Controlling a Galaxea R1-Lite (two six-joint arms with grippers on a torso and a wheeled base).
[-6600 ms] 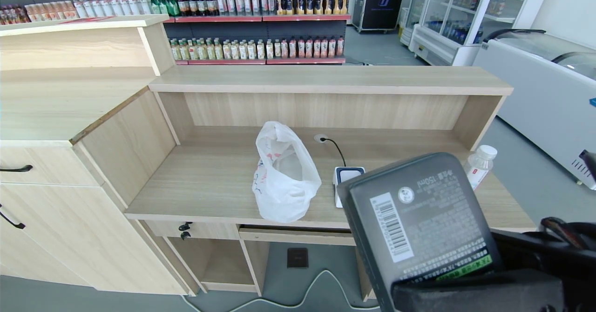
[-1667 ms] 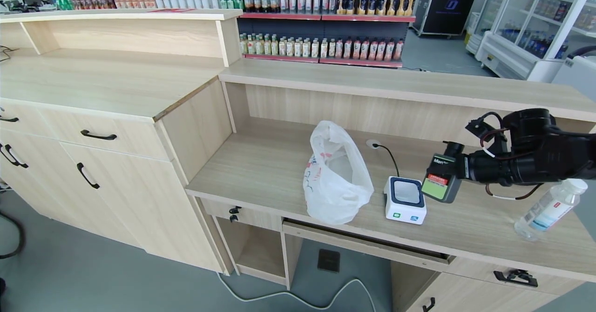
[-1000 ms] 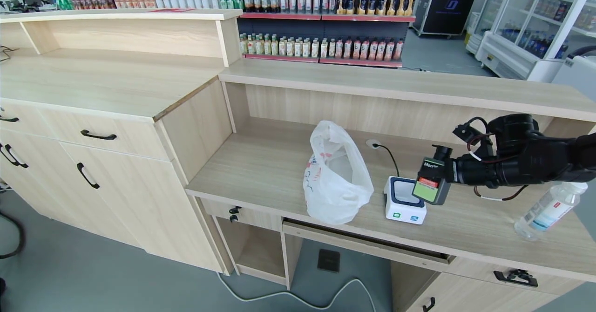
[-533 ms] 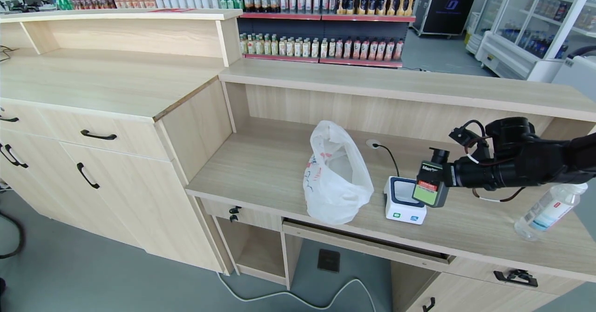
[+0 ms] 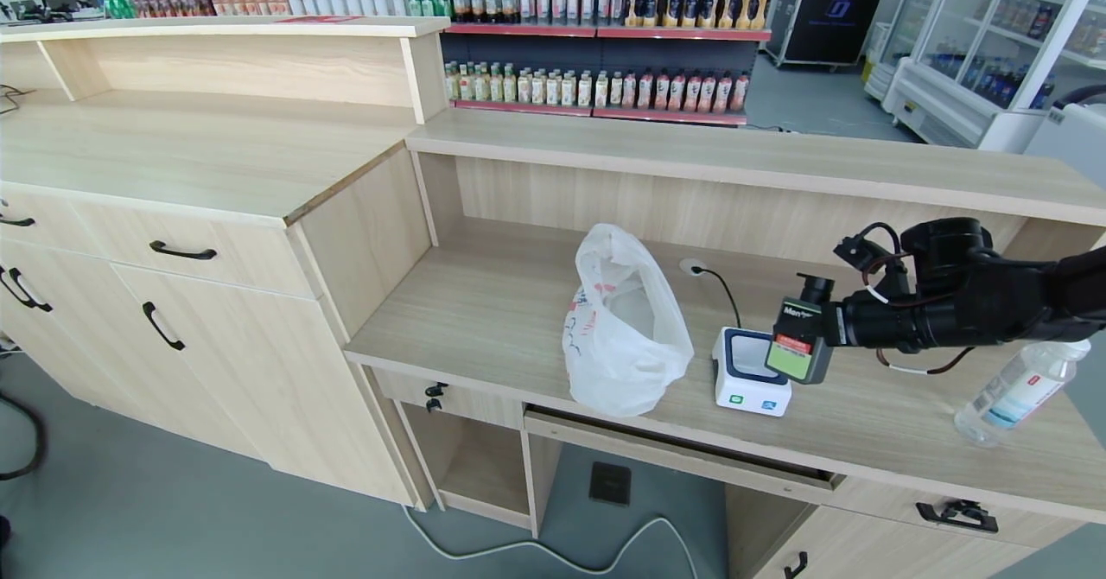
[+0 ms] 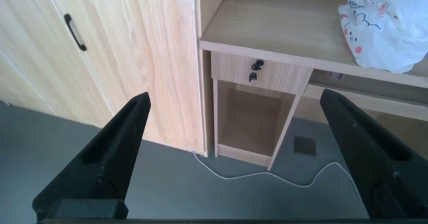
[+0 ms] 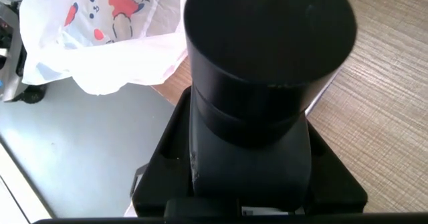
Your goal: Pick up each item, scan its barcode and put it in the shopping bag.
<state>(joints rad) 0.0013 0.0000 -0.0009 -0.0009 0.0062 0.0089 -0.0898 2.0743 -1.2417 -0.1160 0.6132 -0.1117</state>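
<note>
Dark grey black-capped bottle (image 5: 799, 342) is clamped in right pincer (image 5: 831, 325) over white box scanner (image 5: 745, 373). Left pincer (image 6: 234, 160) is spread wide.

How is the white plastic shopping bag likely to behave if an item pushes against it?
The white plastic shopping bag looks thin, crumpled and floppy, so its mouth will probably sag. It stands unsupported and looks light, so it may slide or tip.
</note>
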